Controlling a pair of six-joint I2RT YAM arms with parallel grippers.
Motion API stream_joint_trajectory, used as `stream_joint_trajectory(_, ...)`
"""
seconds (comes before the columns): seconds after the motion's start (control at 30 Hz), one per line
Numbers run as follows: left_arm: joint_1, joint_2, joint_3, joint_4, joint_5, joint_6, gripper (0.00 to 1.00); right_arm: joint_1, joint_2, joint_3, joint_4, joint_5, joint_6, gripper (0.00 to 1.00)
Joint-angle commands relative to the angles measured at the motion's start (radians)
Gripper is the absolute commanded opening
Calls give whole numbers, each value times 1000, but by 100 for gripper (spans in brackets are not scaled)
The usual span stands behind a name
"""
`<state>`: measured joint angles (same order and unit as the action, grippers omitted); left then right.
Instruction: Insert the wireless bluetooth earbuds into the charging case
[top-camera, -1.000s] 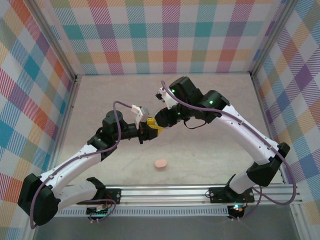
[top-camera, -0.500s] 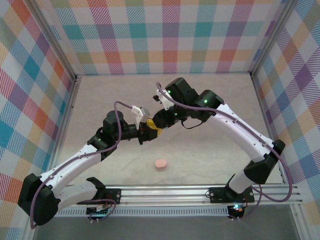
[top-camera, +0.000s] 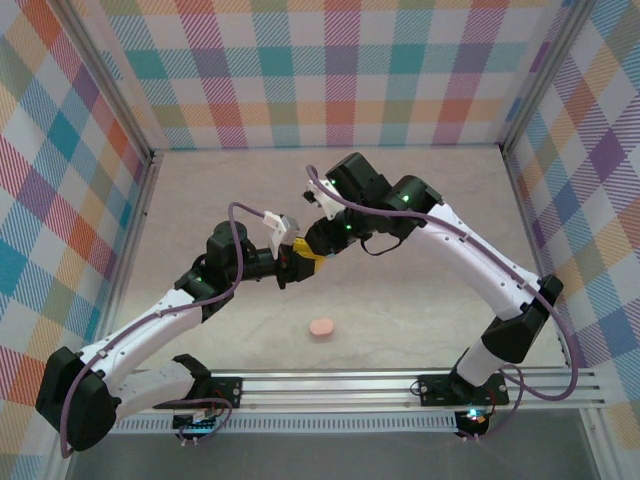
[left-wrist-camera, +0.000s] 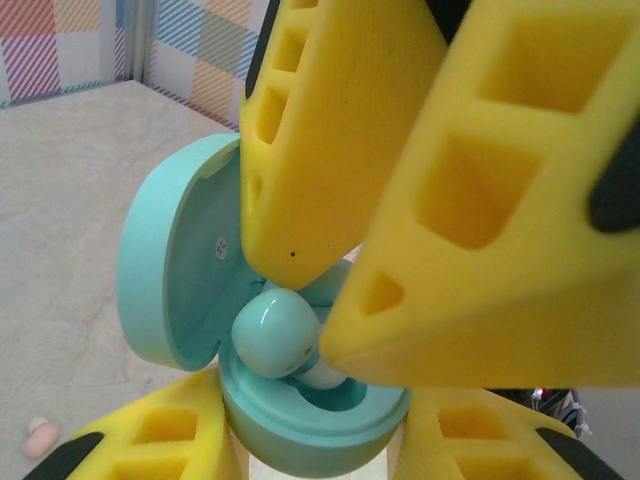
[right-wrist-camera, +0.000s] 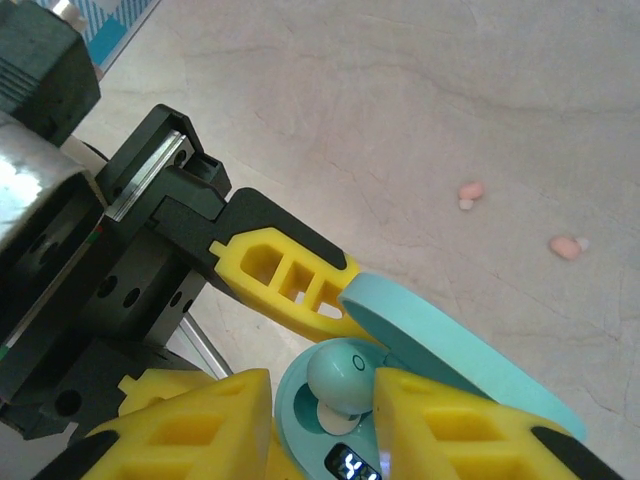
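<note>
Finding: the left gripper (left-wrist-camera: 315, 445) has its jaws clamped on the base of the teal charging case (left-wrist-camera: 175, 280). The case is held off the surface at centre frame in the top view, with its lid swung open to the left. In my judgement this steadies the open cavity for the other arm.

The right gripper (right-wrist-camera: 325, 395) has a blue earbud (left-wrist-camera: 273, 332) between its open yellow fingers. The bud sits at the mouth of the cavity and looks partly seated, not gripped.

Two pink earbuds (right-wrist-camera: 470, 190) lie loose at the upper right of the right wrist view, well apart from the case. A pink case (top-camera: 321, 327) rests closed at lower centre.

Surface: a pale, faintly veined table (top-camera: 420, 300). Enclosure: pastel checked walls (top-camera: 340, 70) on three sides.
</note>
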<state>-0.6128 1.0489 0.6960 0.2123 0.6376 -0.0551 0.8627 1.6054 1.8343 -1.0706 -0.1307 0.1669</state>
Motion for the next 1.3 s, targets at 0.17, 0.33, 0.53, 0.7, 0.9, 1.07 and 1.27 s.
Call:
stream_joint_trajectory(0.17, -11, -15, 3, 29, 40, 31, 0, -13, 9, 36, -17, 30, -12, 28)
stream_joint_trajectory(0.33, -11, -9, 7, 29, 42, 32, 0, -13, -3, 51, -35, -15, 8, 27)
stream_joint_trajectory(0.53, -11, -6, 10, 30, 40, 35, 0, -13, -33, 44, -56, -56, 35, 26)
stream_joint_trajectory(0.7, -11, -6, 14, 30, 48, 38, 0, -13, -50, 30, -66, -53, 46, 26)
stream_joint_trajectory(0.9, -11, -8, 15, 29, 77, 64, 0, -14, -61, 57, -64, -1, 27, 28)
stream_joint_trajectory(1.07, -11, -3, 35, 5, 91, 99, 0, -14, -61, 53, -65, -24, 15, 29)
stream_joint_trajectory(1.27, -11, 6, 43, -1, 93, 118, 0, -13, -74, 28, -46, -31, 31, 29)
